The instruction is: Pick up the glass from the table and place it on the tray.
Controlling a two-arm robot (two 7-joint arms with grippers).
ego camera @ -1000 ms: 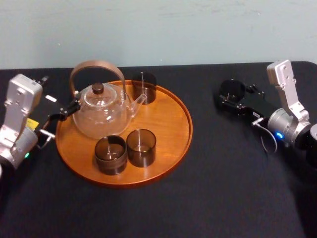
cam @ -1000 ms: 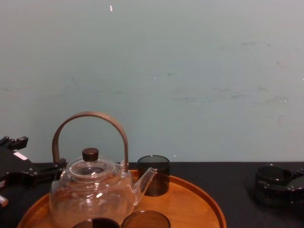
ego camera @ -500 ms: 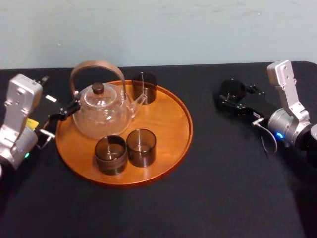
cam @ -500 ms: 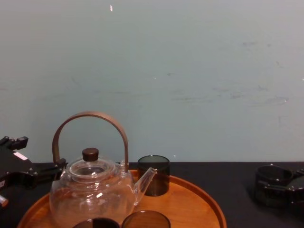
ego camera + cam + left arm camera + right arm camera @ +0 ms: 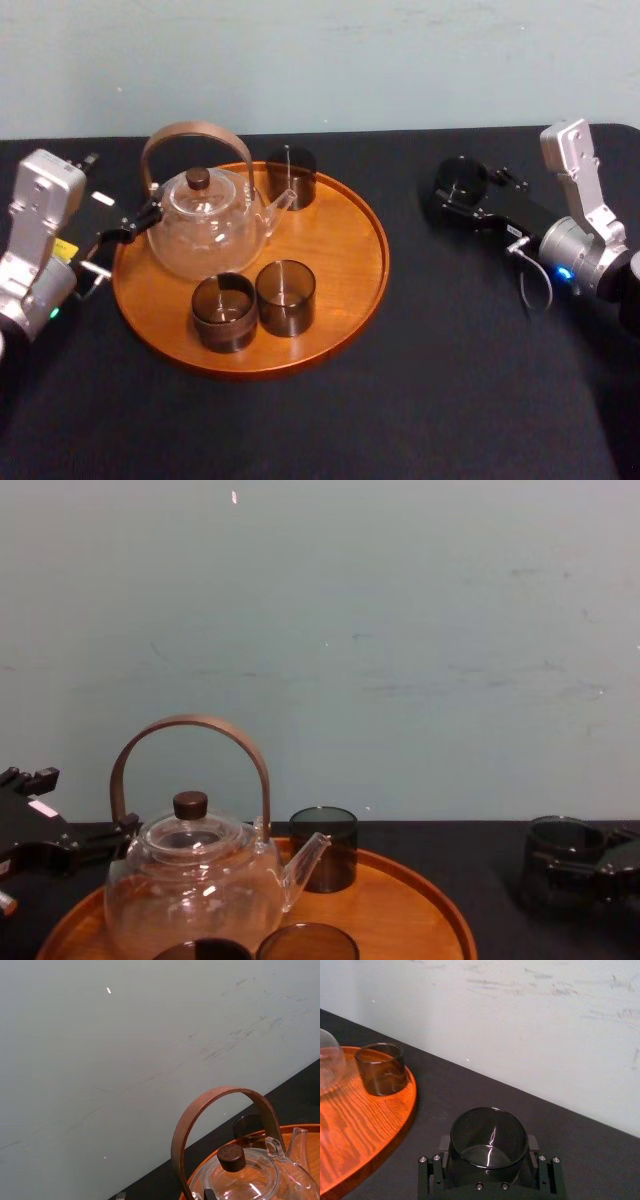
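Right claw (image 5: 458, 196) is closed around the dark glass (image 5: 489, 1132), low over the tabletop (image 5: 430, 380) and well to the right of the tray (image 5: 350, 250). The grasp looks made; carrying and placing remain. Two like glasses (image 5: 223, 312) stand at the tray's near side, then the teapot (image 5: 205, 225), with a third glass (image 5: 291, 177) beyond. Left claw (image 5: 125, 232) idles by the tray's left rim.

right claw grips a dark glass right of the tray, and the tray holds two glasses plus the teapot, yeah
No: the head view shows three glasses on the tray, not two: one by the teapot spout, two in front. The right claw grips a dark glass right of the tray; the left claw sits at the tray's left.
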